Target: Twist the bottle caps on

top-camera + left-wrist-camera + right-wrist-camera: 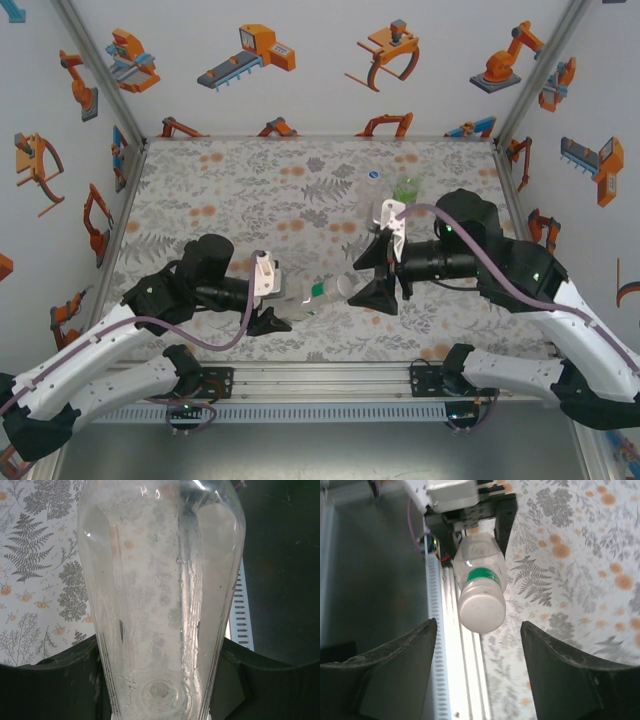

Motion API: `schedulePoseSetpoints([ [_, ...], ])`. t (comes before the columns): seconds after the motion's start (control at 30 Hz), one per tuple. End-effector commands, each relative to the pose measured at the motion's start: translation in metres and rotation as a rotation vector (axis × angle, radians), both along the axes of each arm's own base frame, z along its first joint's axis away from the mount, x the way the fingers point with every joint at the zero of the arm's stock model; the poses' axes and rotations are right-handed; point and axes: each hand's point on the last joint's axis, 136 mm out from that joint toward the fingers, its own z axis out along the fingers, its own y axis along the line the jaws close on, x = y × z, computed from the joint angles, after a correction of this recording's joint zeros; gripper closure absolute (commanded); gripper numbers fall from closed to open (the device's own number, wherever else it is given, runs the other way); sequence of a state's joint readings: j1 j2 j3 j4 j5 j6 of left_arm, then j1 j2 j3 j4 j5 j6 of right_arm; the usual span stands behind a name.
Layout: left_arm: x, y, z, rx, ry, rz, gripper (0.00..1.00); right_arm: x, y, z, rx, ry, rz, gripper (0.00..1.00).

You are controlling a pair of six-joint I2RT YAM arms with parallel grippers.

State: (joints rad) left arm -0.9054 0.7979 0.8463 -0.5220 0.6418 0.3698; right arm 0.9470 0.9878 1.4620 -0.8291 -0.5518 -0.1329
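bottle, clear with a green neck ring, slants neck-up over the counter's near edge, its base clamped in the left tool. its white cap sits just short of the right tool's spread jaws, untouched. plain bottle and green bottle stand far back.

three bottles on or over the table: one green-banded bottle above its near edge, one clear bottle and one green bottle standing near its far edge. one white cap; others too small to tell.
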Motion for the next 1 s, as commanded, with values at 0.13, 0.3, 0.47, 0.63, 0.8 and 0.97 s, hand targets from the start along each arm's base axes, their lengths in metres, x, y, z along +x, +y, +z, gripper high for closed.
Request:
schedulePoseSetpoints([
  [0.13,-0.007,-0.002,0.012,-0.046,-0.003,-0.037,1.0,-0.02,0.004,-0.004,-0.022,-0.306,0.273,0.33],
  [0.3,-0.007,-0.002,0.012,-0.044,-0.002,-0.036,1.0,-0.017,0.009,-0.001,-0.009,-0.324,0.28,0.38],
  [0.47,-0.007,-0.002,0.011,-0.042,-0.001,-0.037,1.0,-0.015,0.012,-0.005,-0.009,-0.321,0.283,0.41],
  [0.63,-0.006,-0.003,0.011,-0.04,0.001,-0.037,1.0,-0.017,0.014,-0.003,0.001,-0.322,0.288,0.43],
  [0.8,-0.006,-0.003,0.01,-0.039,0.002,-0.036,1.0,-0.017,0.015,-0.003,0.001,-0.318,0.287,0.47],
  [0.97,-0.006,-0.003,0.01,-0.039,0.003,-0.036,1.0,-0.018,0.016,-0.005,-0.005,-0.295,0.279,0.53],
])
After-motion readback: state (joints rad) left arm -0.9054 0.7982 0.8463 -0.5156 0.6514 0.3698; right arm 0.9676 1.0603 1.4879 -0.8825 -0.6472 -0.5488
